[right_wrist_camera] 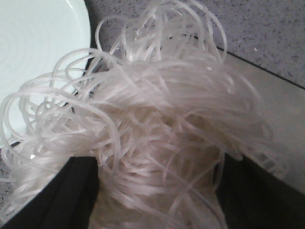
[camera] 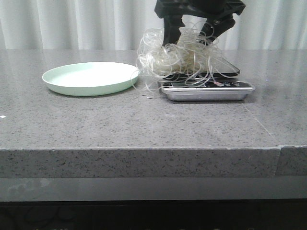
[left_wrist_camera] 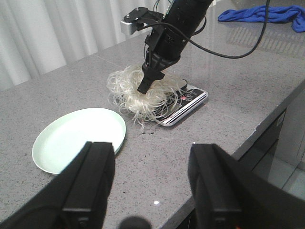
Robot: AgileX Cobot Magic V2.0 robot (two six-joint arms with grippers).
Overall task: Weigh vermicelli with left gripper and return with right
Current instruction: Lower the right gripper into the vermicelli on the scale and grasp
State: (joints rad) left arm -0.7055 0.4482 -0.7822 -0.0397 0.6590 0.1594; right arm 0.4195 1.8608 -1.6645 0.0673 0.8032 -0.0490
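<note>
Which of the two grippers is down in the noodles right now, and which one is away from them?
The right gripper is down in the tangle of thin translucent white vermicelli on the flat silver scale. The left gripper hangs apart, jaws spread and empty.

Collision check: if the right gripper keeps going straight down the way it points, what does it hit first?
The vermicelli: the right gripper is already down in the tangle, jaws either side of it. Beneath sits the scale, probably next, though depth is unclear.
</note>
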